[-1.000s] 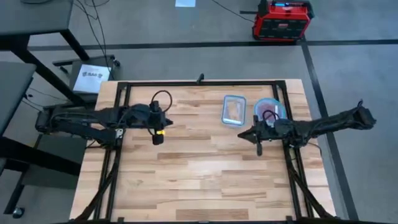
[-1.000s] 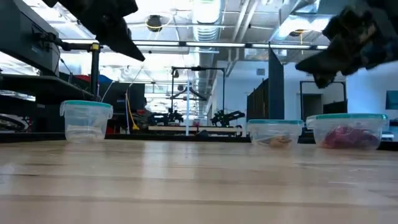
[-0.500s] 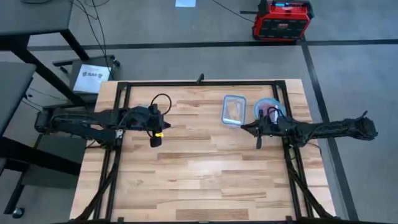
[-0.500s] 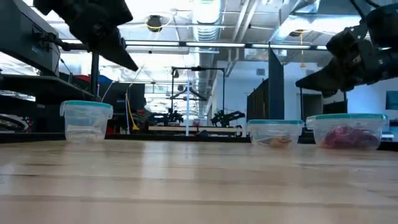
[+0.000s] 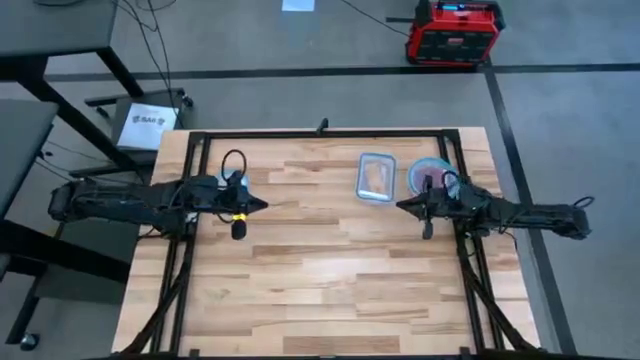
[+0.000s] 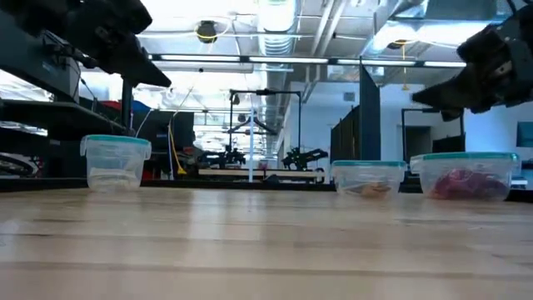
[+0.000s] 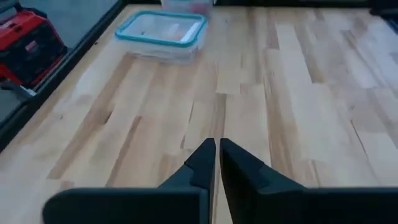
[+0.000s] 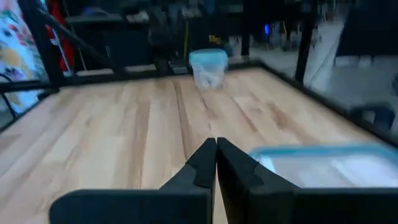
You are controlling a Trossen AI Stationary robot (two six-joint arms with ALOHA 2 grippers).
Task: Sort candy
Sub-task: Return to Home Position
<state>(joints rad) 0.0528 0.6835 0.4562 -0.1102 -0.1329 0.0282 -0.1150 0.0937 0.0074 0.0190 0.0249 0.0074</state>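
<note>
While both of my arms hung above the table (image 5: 320,290), my left gripper (image 7: 216,151) was shut tight. Its two fingers were pressed side by side and it held nothing. Seen from above, it was over the left part of the table, with its tip pointing to 3 o'clock. My right gripper (image 8: 216,151) was shut and empty too. It was over the right part, with its tip pointing to 9 o'clock. The two tips were well apart, with bare wood between them.

The orange and white candy (image 6: 366,190) lay in the rectangular tub (image 5: 376,177), which had its blue-green lid on. From above, that tub stood at about 2 o'clock from my left gripper, well apart. From my right gripper it was near, at about 11 o'clock.

The red and purple candy (image 6: 462,184) lay in the big round tub (image 5: 432,176), also shut. It was near my right gripper, at about 1 o'clock.

The pale candy (image 8: 208,78) lay in the small round tub (image 6: 115,161), with its lid on. It was far across the table, straight ahead of my right gripper. No candy touched either gripper.
</note>
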